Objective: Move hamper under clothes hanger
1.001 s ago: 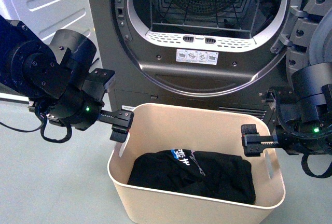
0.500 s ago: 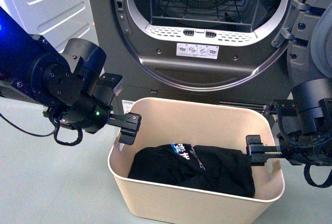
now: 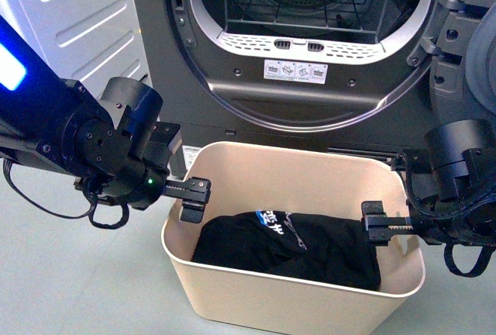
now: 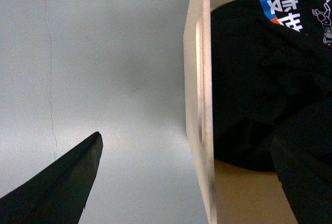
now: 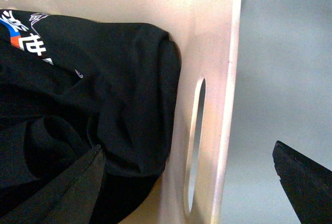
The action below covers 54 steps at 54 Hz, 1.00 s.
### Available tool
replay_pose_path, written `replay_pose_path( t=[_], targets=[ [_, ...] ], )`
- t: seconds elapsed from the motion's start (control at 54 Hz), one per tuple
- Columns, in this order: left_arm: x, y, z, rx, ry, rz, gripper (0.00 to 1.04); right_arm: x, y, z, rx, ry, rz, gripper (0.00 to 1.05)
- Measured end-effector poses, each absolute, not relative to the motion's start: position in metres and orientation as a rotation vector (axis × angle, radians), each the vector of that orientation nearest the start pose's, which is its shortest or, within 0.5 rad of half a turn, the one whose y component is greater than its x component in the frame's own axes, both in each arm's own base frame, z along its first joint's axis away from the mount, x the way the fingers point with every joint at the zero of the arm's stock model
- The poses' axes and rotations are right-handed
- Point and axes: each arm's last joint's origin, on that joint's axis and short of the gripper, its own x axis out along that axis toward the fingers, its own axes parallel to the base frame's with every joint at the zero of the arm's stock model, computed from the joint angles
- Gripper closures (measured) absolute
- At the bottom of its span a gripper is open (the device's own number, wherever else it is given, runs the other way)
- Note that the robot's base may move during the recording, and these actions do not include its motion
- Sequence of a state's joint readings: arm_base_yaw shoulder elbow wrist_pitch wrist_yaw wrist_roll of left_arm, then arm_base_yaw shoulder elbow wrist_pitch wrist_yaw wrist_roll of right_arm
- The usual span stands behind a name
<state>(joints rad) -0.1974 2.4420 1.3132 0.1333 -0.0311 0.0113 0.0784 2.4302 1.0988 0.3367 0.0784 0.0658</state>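
The beige hamper (image 3: 294, 304) stands on the floor in front of a dryer, with a black garment (image 3: 294, 246) lying in it. My left gripper (image 3: 190, 199) is open and straddles the hamper's left short wall (image 4: 199, 105), one finger outside and one over the garment (image 4: 259, 79). On the other short side my right gripper (image 3: 376, 226) is open astride the wall (image 5: 228, 79), just by its slot handle (image 5: 196, 141). Neither gripper (image 4: 185, 138) (image 5: 187, 148) touches the plastic. The clothes hanger is out of view.
A dark grey dryer (image 3: 310, 110) with its round opening stands right behind the hamper, its door (image 3: 465, 48) swung out at the right. A white appliance (image 3: 77, 17) is at the back left. Grey floor (image 3: 77, 288) lies to the left and in front.
Both grippers have come down and inward over the hamper's two short walls. The left one moved right and lower, and the right one sank to rim height.
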Motion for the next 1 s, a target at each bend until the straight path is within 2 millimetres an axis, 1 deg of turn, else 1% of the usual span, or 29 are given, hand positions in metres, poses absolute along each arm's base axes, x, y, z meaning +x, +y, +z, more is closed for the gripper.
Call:
replay_pose_path(
  t=[0.204,0.241,0.278,0.315,0.371,0.408,0.482,0.556,0.593,0.649,0.704,0.723,0.76,0.816,0.834,1.001],
  targets=[
    [0.426,-0.081,-0.011,0.098,0.99,-0.123,0.07,0.388,0.029,-0.029,-0.019,0.991,-0.039,0.08],
    [0.426,-0.08,-0.012,0.097,0.991,-0.121,0.08,0.388,0.029,-0.029,-0.018,0.991,-0.042,0.09],
    [0.426,-0.08,-0.013,0.091,0.991,-0.114,0.17,0.388,0.029,-0.029,-0.019,0.99,-0.051,0.17],
    [0.426,-0.08,-0.014,0.09,0.99,-0.112,0.21,0.388,0.029,-0.029,-0.021,0.99,-0.056,0.2],
    [0.426,-0.08,-0.014,0.086,0.986,-0.111,0.31,0.388,0.029,-0.029,-0.026,0.989,-0.065,0.31],
    [0.426,-0.08,-0.013,0.083,0.982,-0.111,0.4,0.388,0.029,-0.029,-0.026,0.989,-0.068,0.4],
    [0.427,-0.08,-0.013,0.082,0.981,-0.111,0.49,0.388,0.029,-0.029,-0.025,0.989,-0.07,0.48],
    [0.427,-0.08,-0.013,0.079,0.982,-0.116,0.6,0.388,0.029,-0.029,-0.026,0.989,-0.072,0.59],
    [0.426,-0.08,-0.013,0.077,0.983,-0.119,0.67,0.388,0.029,-0.03,-0.027,0.989,-0.074,0.66],
    [0.426,-0.081,-0.013,0.075,0.983,-0.126,0.74,0.387,0.03,-0.03,-0.029,0.99,-0.075,0.73],
    [0.426,-0.082,-0.013,0.071,0.983,-0.132,0.86,0.387,0.03,-0.031,-0.031,0.991,-0.076,0.86],
    [0.426,-0.082,-0.013,0.07,0.983,-0.133,0.88,0.387,0.03,-0.031,-0.032,0.992,-0.077,0.87],
    [0.426,-0.083,-0.013,0.07,0.983,-0.134,0.95,0.387,0.03,-0.031,-0.034,0.992,-0.08,0.94],
    [0.426,-0.083,-0.013,0.059,0.984,-0.13,1.01,0.387,0.03,-0.031,-0.02,0.995,-0.078,1.0],
    [0.426,-0.083,-0.013,0.055,0.985,-0.13,1.01,0.387,0.03,-0.031,-0.014,0.994,-0.081,1.02],
    [0.426,-0.083,-0.012,0.046,0.982,-0.129,1.01,0.387,0.03,-0.029,0.001,1.0,-0.092,1.02]
  ],
)
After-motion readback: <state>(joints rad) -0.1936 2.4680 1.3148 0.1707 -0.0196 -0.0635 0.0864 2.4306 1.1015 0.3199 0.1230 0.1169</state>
